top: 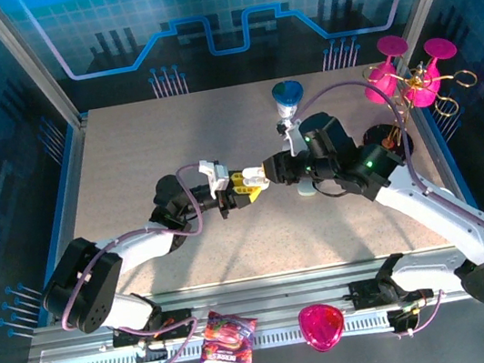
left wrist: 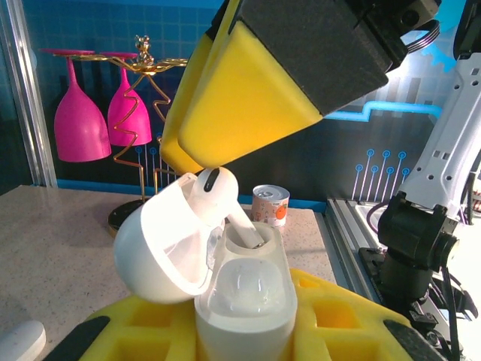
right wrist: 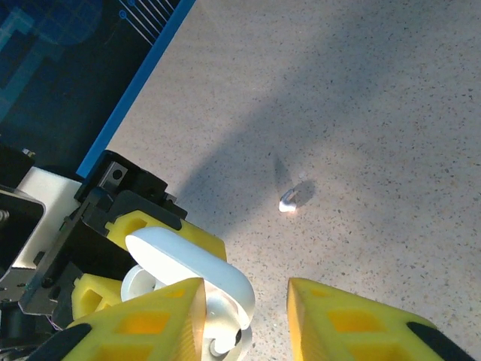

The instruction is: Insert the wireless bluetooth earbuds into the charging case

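Left fingers (left wrist: pixel 244 335) clamping charging case (left wrist: pixel 248 289), earbud (left wrist: pixel 213 194) half in, right fingers (right wrist: pixel 259 308) parted

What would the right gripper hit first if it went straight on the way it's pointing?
Probably the open white plastic charging case clamped in the left gripper, just ahead; depth is unclear.

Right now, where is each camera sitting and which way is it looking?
Top external: high behind the arms, looking down on the table; both arms show, left gripper and right gripper tip to tip.
Left wrist: on the left arm, looking sideways over its own fingers, which clamp the charging case, toward the pink glasses.
Right wrist: on the right arm, looking down between its own open fingers at the table.
Shared: both wrist views show the open charging case and the other arm's gripper.
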`<state>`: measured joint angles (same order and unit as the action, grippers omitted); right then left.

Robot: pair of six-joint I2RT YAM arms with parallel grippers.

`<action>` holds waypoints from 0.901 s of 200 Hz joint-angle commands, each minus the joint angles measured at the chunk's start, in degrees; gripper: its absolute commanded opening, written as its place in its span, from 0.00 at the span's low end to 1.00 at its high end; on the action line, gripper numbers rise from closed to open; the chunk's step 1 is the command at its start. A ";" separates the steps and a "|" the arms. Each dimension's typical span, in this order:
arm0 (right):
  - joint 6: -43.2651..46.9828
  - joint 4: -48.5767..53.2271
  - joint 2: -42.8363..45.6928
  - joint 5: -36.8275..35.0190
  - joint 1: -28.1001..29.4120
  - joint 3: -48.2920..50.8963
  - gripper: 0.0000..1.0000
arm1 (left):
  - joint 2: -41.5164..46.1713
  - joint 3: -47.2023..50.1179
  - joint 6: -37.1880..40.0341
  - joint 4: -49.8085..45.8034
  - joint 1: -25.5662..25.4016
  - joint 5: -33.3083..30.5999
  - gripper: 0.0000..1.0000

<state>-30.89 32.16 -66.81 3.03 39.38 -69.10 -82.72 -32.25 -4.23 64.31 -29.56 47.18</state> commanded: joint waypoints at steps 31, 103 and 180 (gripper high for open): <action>-0.22 1.60 -0.93 1.40 0.73 -1.48 0.32 | 1.24 0.26 2.82 0.42 -0.05 -0.76 0.15; 2.23 3.97 -1.17 3.39 1.32 -2.24 0.28 | 1.51 -0.09 3.75 -1.43 -0.01 -1.16 0.16; 4.31 5.64 0.61 0.84 1.82 -2.44 0.28 | 1.95 -0.66 3.29 -1.78 0.00 -0.17 0.16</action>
<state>-28.03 36.86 -67.61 4.75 40.56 -70.24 -82.56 -32.25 -2.39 61.76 -29.56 46.28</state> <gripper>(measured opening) 0.280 0.226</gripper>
